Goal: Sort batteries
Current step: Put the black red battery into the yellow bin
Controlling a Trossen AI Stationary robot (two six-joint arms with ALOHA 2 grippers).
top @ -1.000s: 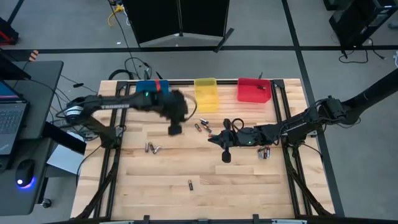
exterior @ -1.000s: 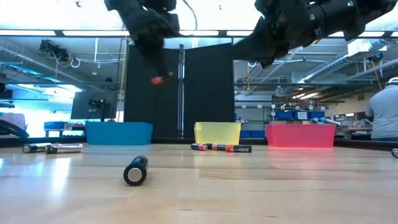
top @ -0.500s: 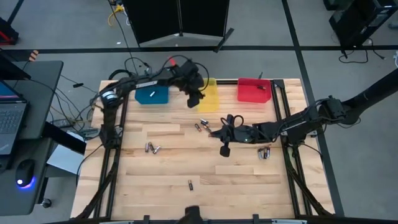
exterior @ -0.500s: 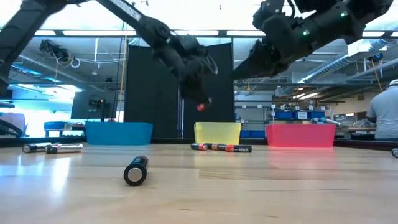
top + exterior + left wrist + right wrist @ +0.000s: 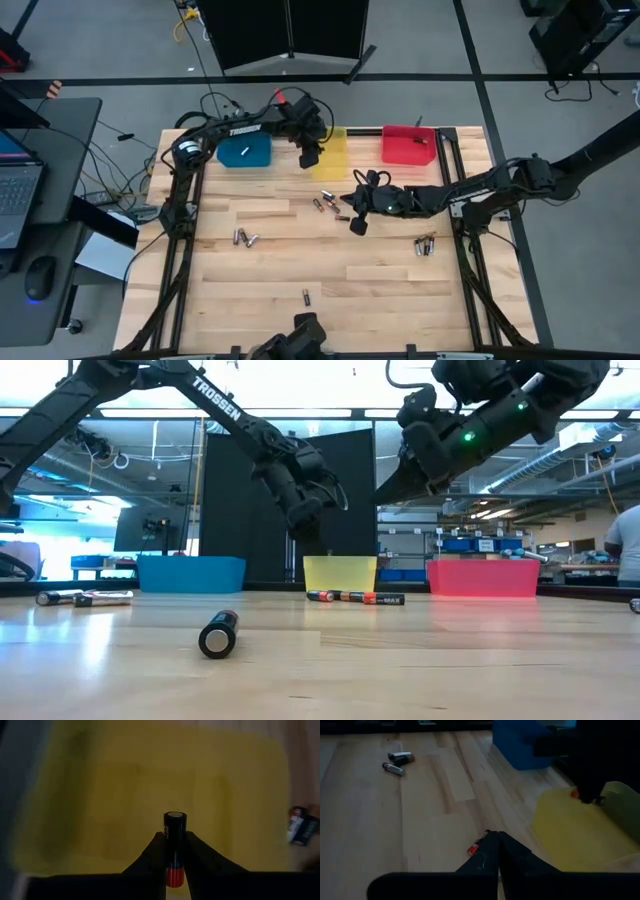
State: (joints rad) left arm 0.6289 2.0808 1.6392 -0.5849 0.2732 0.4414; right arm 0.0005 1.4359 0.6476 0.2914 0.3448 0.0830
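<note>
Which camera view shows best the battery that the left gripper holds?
The left wrist view: the black cylindrical battery with an orange end stands clamped in the left gripper over the yellow plastic bin. The high and low views hide it; the right wrist view shows only an orange tip.

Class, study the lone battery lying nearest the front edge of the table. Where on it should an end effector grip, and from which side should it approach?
Grip the lone battery around the middle of its barrel, coming straight down from above. It lies flat on the table, well apart from the other cells, so the fingers can close across its round sides; its end faces are too small to pinch.
</note>
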